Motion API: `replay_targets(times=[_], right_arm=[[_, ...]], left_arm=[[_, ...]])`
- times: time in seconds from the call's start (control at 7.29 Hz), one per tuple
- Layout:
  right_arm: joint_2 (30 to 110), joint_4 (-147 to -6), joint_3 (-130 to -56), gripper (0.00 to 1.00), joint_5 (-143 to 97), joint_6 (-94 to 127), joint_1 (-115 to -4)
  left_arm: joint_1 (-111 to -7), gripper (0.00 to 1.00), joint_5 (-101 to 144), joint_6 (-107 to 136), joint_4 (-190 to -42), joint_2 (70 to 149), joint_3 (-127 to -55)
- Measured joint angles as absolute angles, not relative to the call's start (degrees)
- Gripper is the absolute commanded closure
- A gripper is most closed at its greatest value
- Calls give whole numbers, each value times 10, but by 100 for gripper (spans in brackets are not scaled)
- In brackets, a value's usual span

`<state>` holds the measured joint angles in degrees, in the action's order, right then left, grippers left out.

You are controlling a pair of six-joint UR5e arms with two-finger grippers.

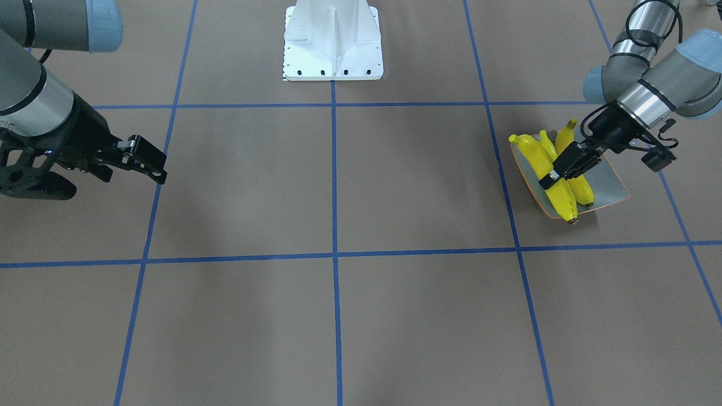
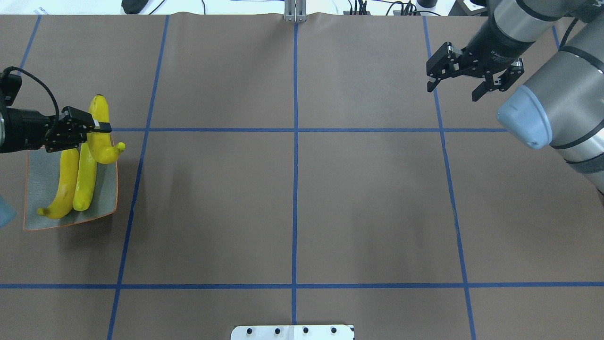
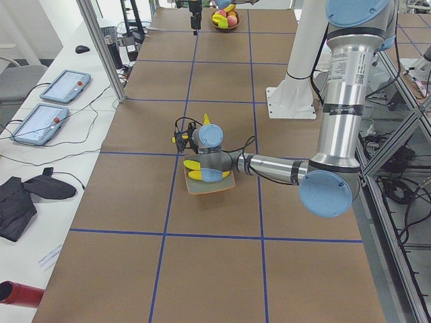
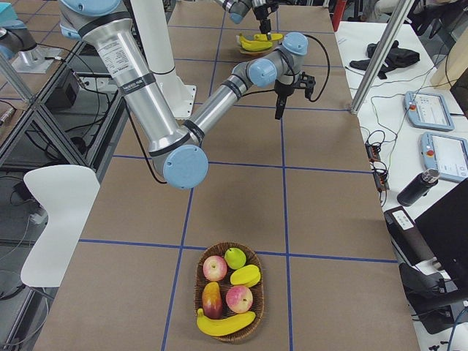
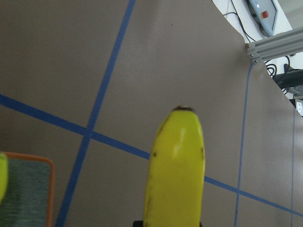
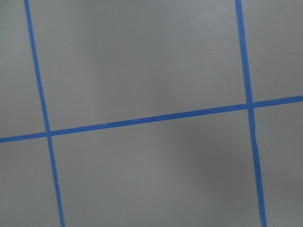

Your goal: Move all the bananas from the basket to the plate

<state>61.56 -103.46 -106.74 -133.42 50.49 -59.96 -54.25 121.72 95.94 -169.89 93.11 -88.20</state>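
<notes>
1. At the left edge of the overhead view, a squarish grey-green plate with a thin orange rim (image 2: pixel 45 184) sits on the brown tabletop (image 2: pixel 368 203), which is marked with a grid of blue tape.
2. Three bright yellow, slightly curved bananas with dark tips are at the plate. A deeper golden banana (image 2: pixel 66 182) and a paler lemon banana (image 2: pixel 86 177) lie side by side in it, touching, running from the top to the bottom of the plate.
3. The third banana (image 2: pixel 100 141) crosses the plate's upper right corner, its upper end out past the rim over the tabletop. The left wrist view shows that end with a dark tip and small brown flecks. This banana is lifted off the plate.
4. The left gripper (image 2: pixel 104 126) reaches in from the left edge, its fingers narrowed onto the third banana near mid-length.
5. At upper right, the right gripper (image 2: pixel 453 92) hangs over the tabletop with its fingers spread wide and empty.
6. At bottom centre of the right side view, an oval brown wicker basket (image 4: pixel 199 287) holds a fourth banana (image 4: pixel 225 322). With it are two red apples (image 4: pixel 214 268), a green fruit (image 4: pixel 235 257), and other fruit.
</notes>
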Motion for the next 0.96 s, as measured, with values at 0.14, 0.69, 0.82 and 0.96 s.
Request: replay_targets(times=[0.14, 0.69, 0.82, 0.96], right_arm=[[619, -1035, -1066, 0, -1331, 499, -601], [623, -1034, -1061, 0, -1323, 492, -600], [624, -1034, -1061, 0, -1321, 491, -599], [626, -1034, -1061, 0, -1320, 491, -598]], left_arm=[[-541, 100, 1212, 945, -1698, 921, -879], [-531, 100, 1209, 916, -1697, 911, -863], [-525, 100, 1209, 916, -1697, 911, -861], [-519, 100, 1209, 915, -1697, 911, -860]])
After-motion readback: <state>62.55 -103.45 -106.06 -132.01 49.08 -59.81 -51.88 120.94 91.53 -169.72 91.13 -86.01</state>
